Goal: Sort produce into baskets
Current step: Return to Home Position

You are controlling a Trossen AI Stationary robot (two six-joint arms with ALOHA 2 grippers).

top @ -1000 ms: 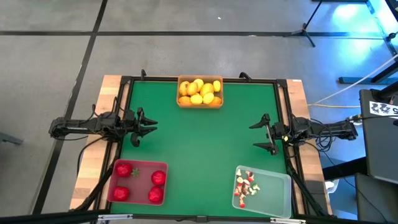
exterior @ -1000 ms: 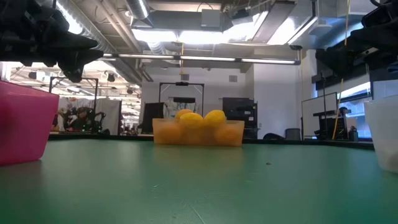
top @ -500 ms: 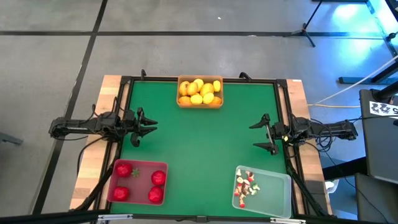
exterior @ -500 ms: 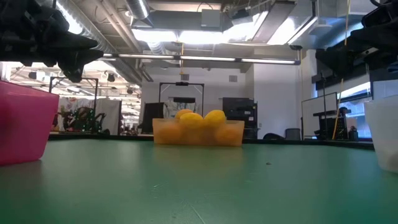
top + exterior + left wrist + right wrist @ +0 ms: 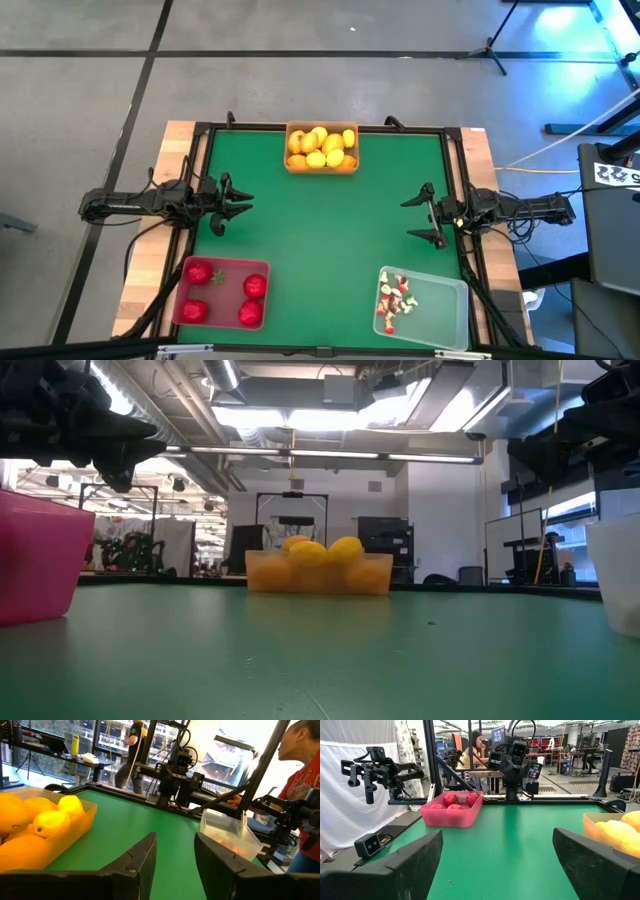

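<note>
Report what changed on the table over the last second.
Nothing visibly changed. The left gripper and right gripper are open and empty at opposite sides, as before. The red basket, orange basket and clear basket sit in the same spots with the same pieces inside.

Green mat (image 5: pixel 330 230) lies open between three edge baskets (image 5: pixel 322 170).
</note>
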